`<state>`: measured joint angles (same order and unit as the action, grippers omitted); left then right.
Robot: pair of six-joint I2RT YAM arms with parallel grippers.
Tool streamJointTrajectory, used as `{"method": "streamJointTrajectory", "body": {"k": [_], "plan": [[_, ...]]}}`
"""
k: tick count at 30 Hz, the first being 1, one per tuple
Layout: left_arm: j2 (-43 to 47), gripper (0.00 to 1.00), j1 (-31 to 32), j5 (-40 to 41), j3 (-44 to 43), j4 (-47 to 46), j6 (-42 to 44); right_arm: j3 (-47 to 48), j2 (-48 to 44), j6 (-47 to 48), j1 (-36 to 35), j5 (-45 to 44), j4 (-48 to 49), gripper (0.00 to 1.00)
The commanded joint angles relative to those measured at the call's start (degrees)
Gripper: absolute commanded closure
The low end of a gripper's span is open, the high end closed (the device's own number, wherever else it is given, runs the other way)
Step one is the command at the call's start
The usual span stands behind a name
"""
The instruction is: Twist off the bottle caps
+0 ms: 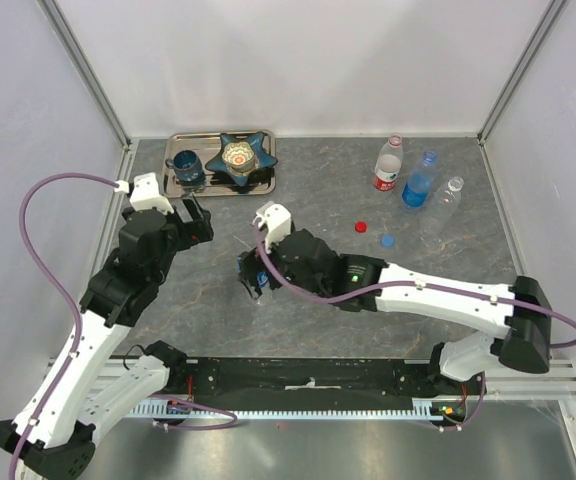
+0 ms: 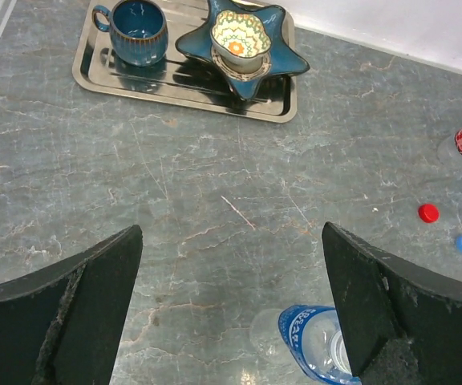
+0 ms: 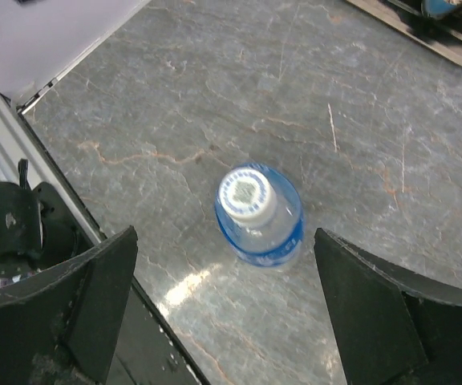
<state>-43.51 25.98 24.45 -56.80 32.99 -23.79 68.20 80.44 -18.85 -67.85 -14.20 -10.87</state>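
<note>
A small blue-labelled bottle [image 3: 269,234] stands upright on the grey table with a white cap [image 3: 249,196] on it. My right gripper [image 3: 224,235] hangs open over it, fingers wide on either side and touching nothing. From above, that bottle [image 1: 263,278] is mostly hidden under the right gripper [image 1: 252,284]. My left gripper [image 2: 231,233] is open and empty, with the same bottle [image 2: 311,341] low beside its right finger. A loose red cap [image 1: 361,226] and a loose blue cap [image 1: 387,240] lie on the table. At the back right stand a red-labelled bottle [image 1: 389,164], a blue bottle [image 1: 420,181] and a tiny clear bottle [image 1: 450,195].
A metal tray [image 1: 260,186] at the back left holds a dark blue mug [image 1: 185,168] and a blue star-shaped dish [image 1: 245,154]. White walls with metal posts enclose the table on three sides. A black rail runs along the near edge.
</note>
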Motion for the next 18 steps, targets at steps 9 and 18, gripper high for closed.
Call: {"method": "streamJointTrajectory", "body": {"k": [9,18], "plan": [[4.4,0.00,-0.3,-3.6,1.0,0.1,-2.5,10.6,13.8,-0.2,-2.5,-16.1,1.4,0.07],[4.7,0.01,-0.3,-4.8,2.3,-0.3,-3.6,9.4,14.3,-1.4,-2.6,-18.6,1.0,0.31]]}}
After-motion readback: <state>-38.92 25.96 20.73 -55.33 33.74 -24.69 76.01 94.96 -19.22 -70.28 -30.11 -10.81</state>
